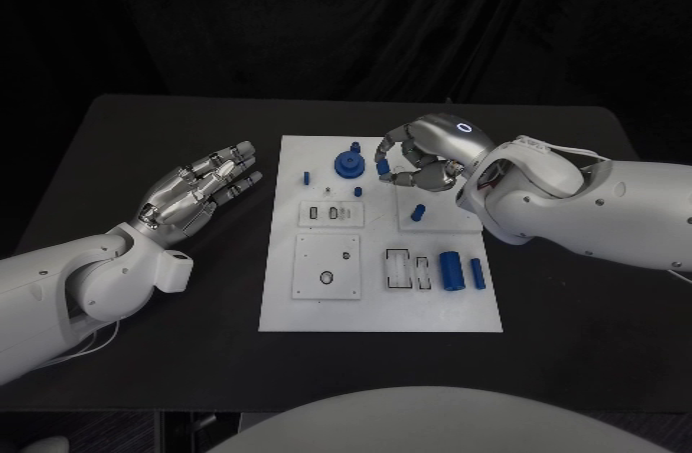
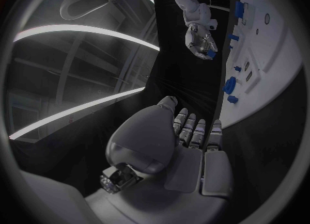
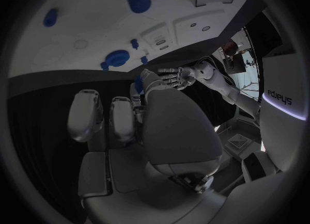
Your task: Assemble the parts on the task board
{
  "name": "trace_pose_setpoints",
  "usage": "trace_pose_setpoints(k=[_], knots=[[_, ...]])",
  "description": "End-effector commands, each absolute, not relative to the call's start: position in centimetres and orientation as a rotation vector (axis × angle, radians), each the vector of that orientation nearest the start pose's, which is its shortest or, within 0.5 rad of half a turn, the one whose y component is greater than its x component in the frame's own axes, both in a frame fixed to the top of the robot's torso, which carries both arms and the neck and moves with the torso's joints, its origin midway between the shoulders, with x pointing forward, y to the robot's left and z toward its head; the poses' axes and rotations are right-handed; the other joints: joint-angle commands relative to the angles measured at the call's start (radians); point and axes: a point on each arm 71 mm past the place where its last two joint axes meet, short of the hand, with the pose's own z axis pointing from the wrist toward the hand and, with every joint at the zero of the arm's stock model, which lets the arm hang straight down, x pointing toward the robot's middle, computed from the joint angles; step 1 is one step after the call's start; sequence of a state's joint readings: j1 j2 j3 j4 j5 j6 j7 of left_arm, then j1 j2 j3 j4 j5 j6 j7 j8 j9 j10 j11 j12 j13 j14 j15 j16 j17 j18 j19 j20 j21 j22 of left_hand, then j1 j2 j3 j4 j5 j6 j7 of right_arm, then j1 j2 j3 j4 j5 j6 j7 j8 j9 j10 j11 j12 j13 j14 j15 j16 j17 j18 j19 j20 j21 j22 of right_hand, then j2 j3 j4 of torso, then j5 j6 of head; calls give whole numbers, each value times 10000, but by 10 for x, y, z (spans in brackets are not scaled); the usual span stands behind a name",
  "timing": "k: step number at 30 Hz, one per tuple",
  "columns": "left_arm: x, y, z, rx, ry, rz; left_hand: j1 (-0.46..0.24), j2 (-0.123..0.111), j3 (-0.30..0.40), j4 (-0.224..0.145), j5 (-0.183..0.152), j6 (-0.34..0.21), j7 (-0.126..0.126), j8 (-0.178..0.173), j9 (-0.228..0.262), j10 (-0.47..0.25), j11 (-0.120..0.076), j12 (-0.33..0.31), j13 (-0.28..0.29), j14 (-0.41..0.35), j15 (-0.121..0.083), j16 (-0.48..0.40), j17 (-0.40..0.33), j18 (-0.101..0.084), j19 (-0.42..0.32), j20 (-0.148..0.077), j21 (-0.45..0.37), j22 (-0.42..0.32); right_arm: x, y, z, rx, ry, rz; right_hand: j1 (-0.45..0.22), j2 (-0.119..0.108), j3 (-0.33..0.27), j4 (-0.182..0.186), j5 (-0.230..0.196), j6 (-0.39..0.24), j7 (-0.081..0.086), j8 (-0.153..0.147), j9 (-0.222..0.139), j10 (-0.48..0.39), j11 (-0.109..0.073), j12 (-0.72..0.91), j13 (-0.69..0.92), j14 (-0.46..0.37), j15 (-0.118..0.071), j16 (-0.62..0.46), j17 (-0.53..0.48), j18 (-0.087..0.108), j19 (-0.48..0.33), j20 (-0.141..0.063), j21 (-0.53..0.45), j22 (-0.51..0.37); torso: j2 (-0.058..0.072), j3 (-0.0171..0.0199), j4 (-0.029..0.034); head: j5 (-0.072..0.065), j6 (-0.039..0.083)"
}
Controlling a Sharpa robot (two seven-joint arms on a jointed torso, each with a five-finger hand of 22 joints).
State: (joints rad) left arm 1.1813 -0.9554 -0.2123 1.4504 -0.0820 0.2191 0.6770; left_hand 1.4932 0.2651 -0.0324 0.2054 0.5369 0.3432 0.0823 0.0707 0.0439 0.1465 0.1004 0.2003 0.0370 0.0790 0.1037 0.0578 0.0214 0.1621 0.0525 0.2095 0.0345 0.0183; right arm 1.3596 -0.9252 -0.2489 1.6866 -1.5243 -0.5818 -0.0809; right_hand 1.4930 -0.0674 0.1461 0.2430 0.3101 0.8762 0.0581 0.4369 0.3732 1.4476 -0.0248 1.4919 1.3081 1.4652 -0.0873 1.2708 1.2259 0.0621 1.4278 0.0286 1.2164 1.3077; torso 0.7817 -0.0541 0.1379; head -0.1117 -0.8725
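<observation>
A flat white rectangular task board point(image 1: 378, 308) lies on a matte black table point(image 1: 144, 153). Small blue plastic parts point(image 1: 451, 271) dot it. Just beside the silver metallic right hand point(image 1: 418, 158) stands a blue round knob point(image 1: 348, 164).

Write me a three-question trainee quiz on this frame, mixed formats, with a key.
1. True or false: the left hand rests on the task board.
2. Which hand holds a small blue part? A) left B) right C) neither
3. Fill in: the blue gear-like part stands near the board's ___ edge, seen from the robot.

Key: 1. False: it lies open over the black table beside the board. 2. B: the right hand pinches it above the board's far end. 3. Far.
</observation>
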Motion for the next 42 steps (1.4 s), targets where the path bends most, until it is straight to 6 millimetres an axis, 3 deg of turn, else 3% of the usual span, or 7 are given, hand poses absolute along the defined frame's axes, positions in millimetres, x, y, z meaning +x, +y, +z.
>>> trace_pose_setpoints(k=[1, 6, 9, 16, 27, 42], knots=[[453, 264, -227, -9181, 15025, -19600, -82, -3, 68, 18, 43, -11, 66, -5, 8, 2, 75, 57, 17, -26, 63, 31, 11, 135, -9, 54, 25, 9, 450, -184, -165, -2761, 14308, 6339, -188, 7, 13, 63, 86, -152, 14, 945, 835, 2, 59, -10, 901, 237, 57, -53, -86, 140, 26, 2, -122, 1462, 6, -7, 12, 53, -2], [453, 263, -227, -9184, 15048, -19610, -82, -3, 68, 18, 43, -11, 66, -5, 8, 2, 75, 57, 17, -26, 63, 31, 11, 135, -9, 54, 25, 9, 451, -173, -175, -2811, 14809, 6130, -277, -29, 10, 71, 130, -262, 72, 917, 816, -91, 124, -72, 787, 208, 109, -134, -172, 169, -29, 36, -295, 1416, 10, 1, -27, 129, -2], [453, 263, -227, -9186, 15063, -19610, -82, -3, 68, 18, 43, -11, 66, -5, 8, 2, 75, 57, 17, -26, 63, 31, 11, 135, -9, 54, 25, 9, 452, -168, -180, -2817, 15142, 5936, -387, -54, -7, 99, 125, -325, 123, 903, 802, -143, 182, -105, 728, 189, 155, -177, -215, 187, -65, 71, -407, 1389, -13, -16, 2, 98, -2], [453, 261, -228, -9172, 15093, -19650, -98, -14, 105, 10, 44, 4, 77, 1, 11, 20, 83, 77, 21, -29, 60, 28, 11, 137, -17, 55, 19, 6, 452, -160, -185, -2894, 15609, 5731, -593, -104, -41, 143, 231, -376, 172, 893, 780, -161, 241, -113, 720, 170, 213, -209, -249, 196, -79, 128, -473, 1383, -13, -4, 43, -5, -2], [454, 259, -228, -9159, 15142, -19713, -103, -15, 120, 8, 45, -5, 80, -1, 10, 17, 83, 72, 20, -32, 59, 26, 10, 137, -20, 54, 17, 4, 453, -154, -193, -3097, 16261, 5391, -567, -85, 31, 66, 392, -385, 184, 899, 768, -233, 254, -155, 642, 146, 225, -271, -320, 226, -126, 151, -616, 1350, 5, -5, -5, 63, -2], [455, 257, -229, -9165, 15239, -19718, -111, -16, 139, 5, 46, -21, 81, -4, 8, 14, 83, 69, 19, -38, 58, 22, 8, 137, -27, 53, 12, 2, 451, -144, -198, -3630, 16660, 5576, -754, -77, 72, 72, 226, -646, 273, 738, 666, -373, 318, -237, 498, 69, 283, -414, -472, 269, -212, 207, -871, 1294, 6, -6, 9, 101, -2]])
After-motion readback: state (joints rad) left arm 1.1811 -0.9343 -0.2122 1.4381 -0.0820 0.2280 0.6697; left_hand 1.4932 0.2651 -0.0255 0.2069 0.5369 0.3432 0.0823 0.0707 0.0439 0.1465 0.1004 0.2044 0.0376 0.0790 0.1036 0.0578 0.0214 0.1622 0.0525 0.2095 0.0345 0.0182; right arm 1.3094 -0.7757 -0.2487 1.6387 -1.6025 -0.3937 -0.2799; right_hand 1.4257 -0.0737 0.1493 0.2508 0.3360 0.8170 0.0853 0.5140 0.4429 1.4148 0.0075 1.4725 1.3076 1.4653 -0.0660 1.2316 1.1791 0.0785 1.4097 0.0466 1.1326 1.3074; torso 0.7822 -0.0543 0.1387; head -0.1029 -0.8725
